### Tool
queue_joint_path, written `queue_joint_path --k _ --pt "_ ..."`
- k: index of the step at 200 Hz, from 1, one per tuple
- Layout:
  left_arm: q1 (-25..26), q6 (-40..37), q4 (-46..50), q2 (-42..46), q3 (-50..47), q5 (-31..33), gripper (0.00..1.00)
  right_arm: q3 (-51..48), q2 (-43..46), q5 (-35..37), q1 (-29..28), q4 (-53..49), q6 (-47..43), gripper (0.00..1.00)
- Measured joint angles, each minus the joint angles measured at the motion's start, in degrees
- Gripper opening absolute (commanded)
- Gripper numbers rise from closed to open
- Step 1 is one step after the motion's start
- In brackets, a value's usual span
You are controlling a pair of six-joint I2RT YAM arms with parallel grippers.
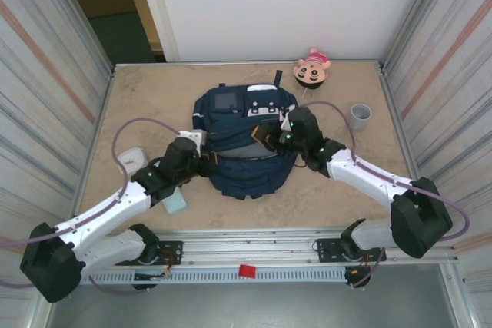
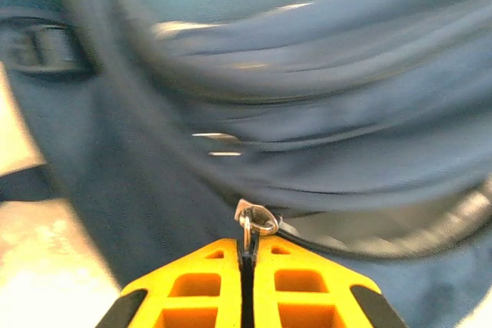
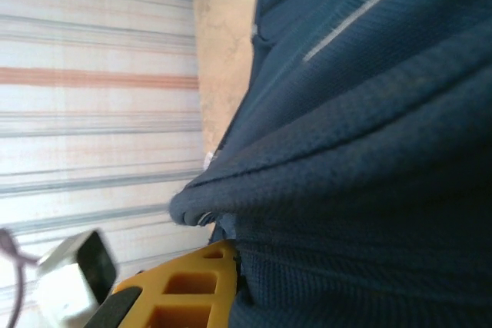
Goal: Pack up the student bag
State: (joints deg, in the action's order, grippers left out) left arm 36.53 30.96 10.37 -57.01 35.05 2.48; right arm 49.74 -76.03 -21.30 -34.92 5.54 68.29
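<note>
Navy bag (image 1: 244,140) flat at the middle of the counter (image 1: 138,105), white trim and a grey square patch toward its far end, cloth bunched in folds at the near edge; left hand (image 2: 247,245) pinched fully closed on a small metal zipper pull (image 2: 256,219) at the bag's left side; right hand (image 1: 269,134) pressed into the cloth on the bag's right, one yellow finger showing, the other buried under a fold; right hand nearly closed; left wrist view blurred.

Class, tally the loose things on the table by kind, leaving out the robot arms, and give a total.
Backpack: 1
Cartoon-face toy: 1
Grey cup: 1
Small white item: 1
Pale blue block: 1
Total: 5
</note>
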Motion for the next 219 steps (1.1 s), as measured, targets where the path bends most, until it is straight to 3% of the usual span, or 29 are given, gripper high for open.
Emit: queue_joint_path --k 52,64,80,102,132,177,209,219 --pt "-9.7 -4.7 -4.9 -0.8 -0.1 -7.2 0.0 9.7 0.0 -14.3 5.6 -11.8 -8.5 0.0" --pt "-10.8 -5.7 -7.0 -2.8 0.0 -8.3 0.04 10.4 -0.3 -16.0 6.2 -12.5 -9.1 0.0" --pt "-11.9 -6.8 -8.6 -6.3 0.6 -8.9 0.17 11.0 -1.1 -17.0 6.4 -12.5 -9.5 0.0" --pt "-13.7 -7.6 -7.5 -8.6 1.6 -7.5 0.51 11.0 -1.6 -17.4 6.8 -12.5 -10.0 0.0" --pt "-15.8 -5.9 -2.6 -4.9 2.1 -6.5 0.69 11.0 -1.9 -17.4 6.7 -10.9 -10.1 0.0" --pt "-15.8 -1.6 3.8 5.7 4.1 -7.5 0.73 12.5 -9.0 -15.8 2.2 -6.3 -10.1 0.0" --pt "-15.8 -0.7 5.4 6.4 4.2 -7.9 0.76 15.1 -14.9 -15.1 0.2 -3.3 -10.1 0.0" --pt "-15.8 -0.5 5.8 6.3 4.2 -8.0 0.77 15.5 -15.9 -14.8 0.0 -2.6 -10.1 0.06"
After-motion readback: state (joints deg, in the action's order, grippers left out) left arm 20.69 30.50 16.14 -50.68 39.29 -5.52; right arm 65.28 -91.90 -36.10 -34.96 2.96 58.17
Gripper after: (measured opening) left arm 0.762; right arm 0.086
